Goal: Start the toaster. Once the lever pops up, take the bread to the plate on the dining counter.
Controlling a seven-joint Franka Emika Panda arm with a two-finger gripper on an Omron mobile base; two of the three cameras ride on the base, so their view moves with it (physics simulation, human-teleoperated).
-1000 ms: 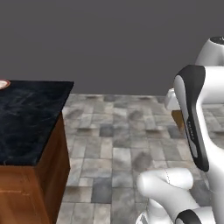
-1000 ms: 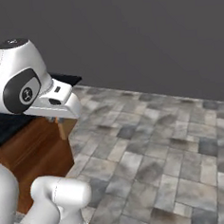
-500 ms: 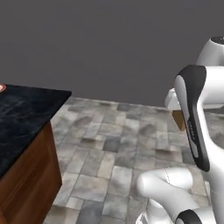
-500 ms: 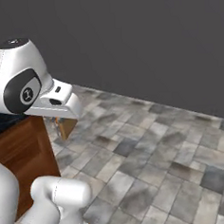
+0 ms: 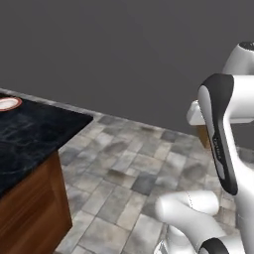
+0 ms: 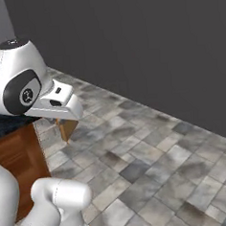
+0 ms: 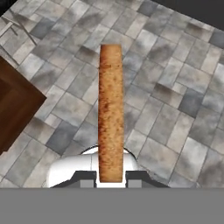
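Item: bread, standing edge-on at centre frame, jaws closing tight on its lower end, hanging over tiled floor. Plate sitting far left on dining counter. Risk: slice slipping loose while travelling, landing on floor.

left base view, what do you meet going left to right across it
round white plate with an orange-red rim → black marble dining counter with white veins on a brown wooden base → grey stone-tiled floor → golden-brown bread slice peeking out beside the arm → white robot arm with dark joints
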